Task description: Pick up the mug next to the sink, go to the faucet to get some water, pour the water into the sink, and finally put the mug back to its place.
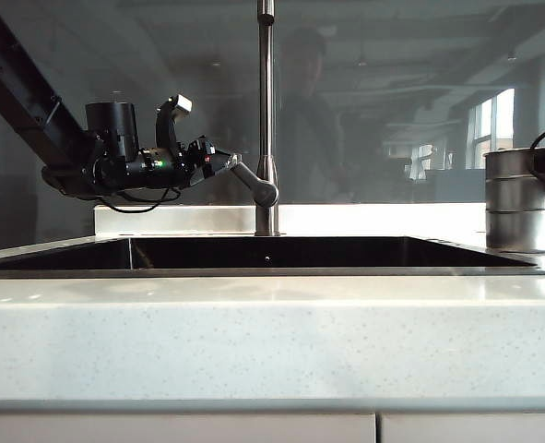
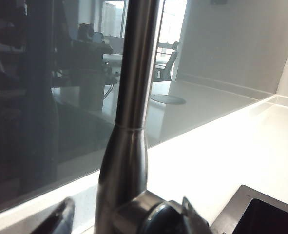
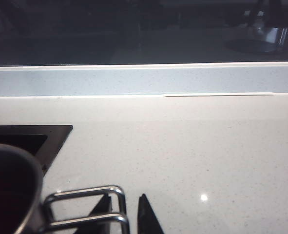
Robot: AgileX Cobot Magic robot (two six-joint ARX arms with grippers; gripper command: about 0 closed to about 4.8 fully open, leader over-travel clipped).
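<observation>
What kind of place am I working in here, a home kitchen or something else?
Likely a kitchen sink counter set up in an office or lab: a black sink in a pale stone countertop, a tall chrome faucet, and a dark glass panel reflecting an open office with windows.

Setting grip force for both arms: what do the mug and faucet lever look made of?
The mug looks like brushed steel: dull grey sheen, ridged bands, thin wire handle at the right gripper. The faucet lever, at the left gripper, looks like satin-finished metal, probably steel, like the pipe.
</observation>
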